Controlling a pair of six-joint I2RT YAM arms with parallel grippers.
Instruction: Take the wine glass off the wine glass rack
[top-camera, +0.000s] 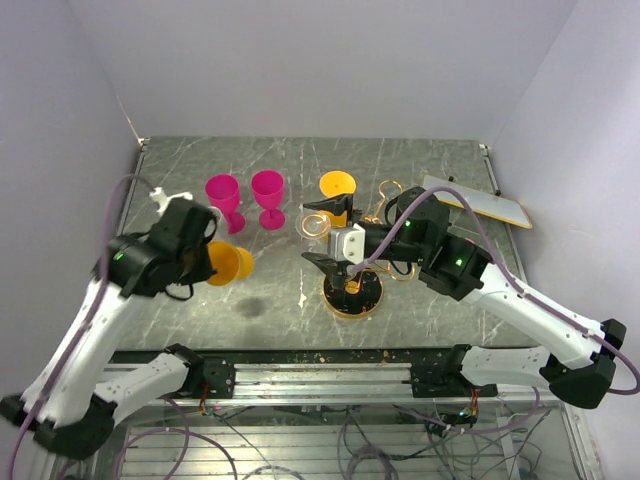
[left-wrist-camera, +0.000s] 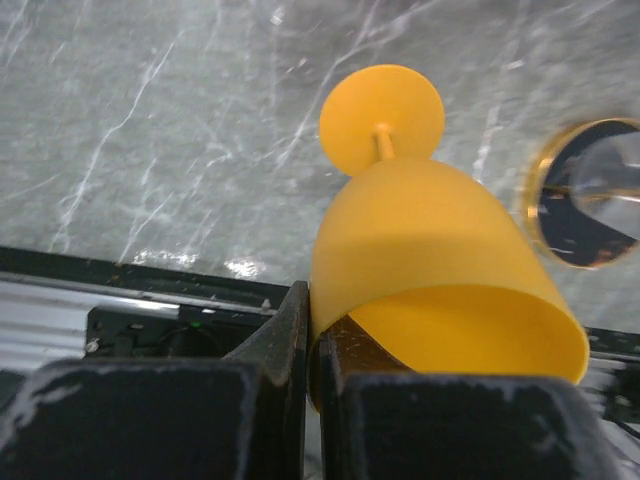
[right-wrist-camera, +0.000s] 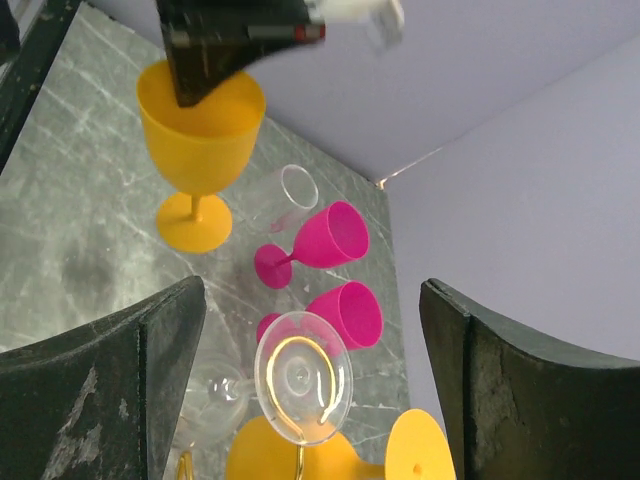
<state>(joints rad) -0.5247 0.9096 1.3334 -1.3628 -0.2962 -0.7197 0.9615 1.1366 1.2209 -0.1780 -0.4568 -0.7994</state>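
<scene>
The gold wire wine glass rack (top-camera: 385, 205) stands on a round dark gold-rimmed base (top-camera: 352, 296) at the table's middle; the base also shows in the left wrist view (left-wrist-camera: 588, 195). A clear wine glass (top-camera: 313, 226) hangs on a loop arm, its round foot (right-wrist-camera: 302, 377) facing the right wrist camera. My right gripper (top-camera: 323, 234) is open, its jaws on either side of that foot (right-wrist-camera: 312, 300), not touching it. My left gripper (top-camera: 190, 255) is shut on the rim of an orange wine glass (top-camera: 230, 263), held tilted above the table (left-wrist-camera: 430, 250).
Two pink glasses (top-camera: 222, 197) (top-camera: 268, 194) stand at the back left. Another orange glass (top-camera: 337, 187) is behind the right gripper. A flat white board (top-camera: 480, 201) lies at the back right. Grey walls close in the table on three sides.
</scene>
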